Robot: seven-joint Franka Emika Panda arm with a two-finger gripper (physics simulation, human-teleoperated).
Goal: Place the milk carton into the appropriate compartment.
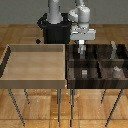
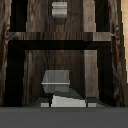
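The milk carton (image 2: 56,82) is a small whitish-grey box with a peaked top. It shows in the wrist view right at my fingertips. My gripper (image 1: 82,51) is shut on it and holds it above the back compartment of the dark divided tray (image 1: 95,64), on the side nearest the light tray. In the exterior view my fingers hide most of the carton. In the wrist view my gripper (image 2: 64,101) shows only as pale finger parts at the frame's edge.
A small grey cube (image 1: 84,73) (image 2: 59,9) sits one compartment further forward. A taller grey box (image 1: 113,48) stands among the dividers at the back of the exterior view's right. Another small grey item (image 1: 116,70) sits in the front compartment there. A light wooden tray (image 1: 10,62) stands on the exterior view's left.
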